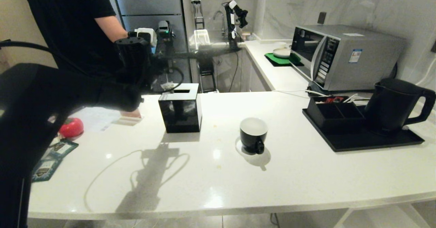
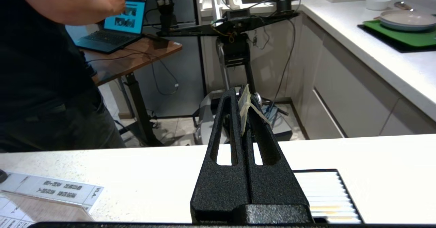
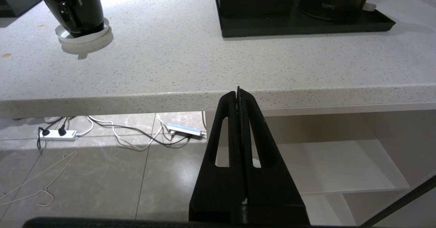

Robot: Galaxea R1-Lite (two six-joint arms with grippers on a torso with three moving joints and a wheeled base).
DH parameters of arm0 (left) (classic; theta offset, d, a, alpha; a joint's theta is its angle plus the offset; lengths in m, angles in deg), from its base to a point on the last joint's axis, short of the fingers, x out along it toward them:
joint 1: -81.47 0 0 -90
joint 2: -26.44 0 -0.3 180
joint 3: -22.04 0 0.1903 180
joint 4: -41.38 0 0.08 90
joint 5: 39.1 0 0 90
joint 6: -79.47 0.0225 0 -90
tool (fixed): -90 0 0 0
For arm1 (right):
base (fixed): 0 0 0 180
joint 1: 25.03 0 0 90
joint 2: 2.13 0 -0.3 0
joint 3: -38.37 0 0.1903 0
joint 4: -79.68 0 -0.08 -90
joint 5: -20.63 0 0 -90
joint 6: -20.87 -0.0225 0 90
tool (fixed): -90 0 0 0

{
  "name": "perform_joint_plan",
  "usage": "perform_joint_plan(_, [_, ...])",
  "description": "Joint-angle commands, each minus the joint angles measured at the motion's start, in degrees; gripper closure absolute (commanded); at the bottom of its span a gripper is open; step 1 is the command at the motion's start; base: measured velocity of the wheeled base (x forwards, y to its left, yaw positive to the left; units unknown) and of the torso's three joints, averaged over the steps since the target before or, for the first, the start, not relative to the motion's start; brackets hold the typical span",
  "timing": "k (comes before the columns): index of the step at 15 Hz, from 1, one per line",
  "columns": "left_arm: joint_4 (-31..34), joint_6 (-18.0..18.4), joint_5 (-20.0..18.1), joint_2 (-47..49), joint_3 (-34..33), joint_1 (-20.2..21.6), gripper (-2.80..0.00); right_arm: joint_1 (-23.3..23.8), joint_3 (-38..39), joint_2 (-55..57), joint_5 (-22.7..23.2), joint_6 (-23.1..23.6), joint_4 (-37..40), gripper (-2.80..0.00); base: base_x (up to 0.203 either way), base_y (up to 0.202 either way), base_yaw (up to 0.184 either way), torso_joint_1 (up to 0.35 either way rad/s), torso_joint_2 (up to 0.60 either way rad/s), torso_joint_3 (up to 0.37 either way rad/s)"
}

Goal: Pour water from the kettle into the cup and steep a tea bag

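The left end effector is pressed together and pinches a small, pale bit of paper or tea bag at its tips. I cannot tell for sure which it is. It hangs up in the air to the left of the cup, past the black box. The step in hand looks like letting go of this bit near the black box.

The right end effector is pressed together too and holds nothing. It sits low, in front of the surface edge and below the cup.

The cup stands in the middle of the surface. It looks empty, with a white inside. The kettle stands to the right of the cup, well apart from it, on a black tray.

Next, I think the left end effector must open near the black box to let the bit go. No water seems to be in the cup yet, so pouring is still to do.

Count: one cup, one kettle, one tray, one black box, two end effectors. One person stands behind the surface, far left of the cup.
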Motion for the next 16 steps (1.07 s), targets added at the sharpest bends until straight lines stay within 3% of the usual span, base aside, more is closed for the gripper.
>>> perform_joint_plan(1, [-0.3,0.0,-0.8,0.6,-0.2,0.6,0.0,0.0,0.0,0.0,0.0,0.0,0.0,0.0,0.0,0.0,0.0,0.0,0.0,0.0])
perform_joint_plan(9, [-0.3,0.2,-5.5,1.8,0.5,1.6,0.0,0.0,0.0,0.0,0.0,0.0,0.0,0.0,0.0,0.0,0.0,0.0,0.0,0.0])
perform_joint_plan(16, [-0.3,1.6,-6.7,5.4,8.2,1.0,0.0,0.0,0.0,0.0,0.0,0.0,0.0,0.0,0.0,0.0,0.0,0.0,0.0,0.0])
